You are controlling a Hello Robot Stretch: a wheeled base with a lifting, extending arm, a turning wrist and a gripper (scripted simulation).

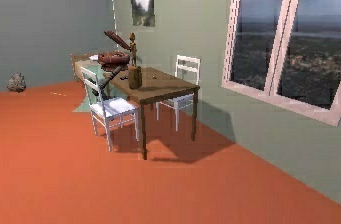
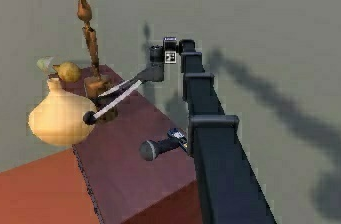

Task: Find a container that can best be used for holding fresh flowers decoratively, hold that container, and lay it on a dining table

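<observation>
Since I cannot tell whether my pincer [image 2: 96, 113] holds the tan vase [image 2: 56, 116], I should lift slowly off the red-brown top [image 2: 128, 165].

My arm [image 2: 218, 140] is a dark square bar. It carries two white squares [image 2: 170, 50] with black marks and a dark claw [image 2: 96, 112] with thin fingers [image 2: 126, 92].

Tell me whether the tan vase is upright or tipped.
Upright, as far as shows: the tan vase has its narrow neck pointing up above its round body.
</observation>
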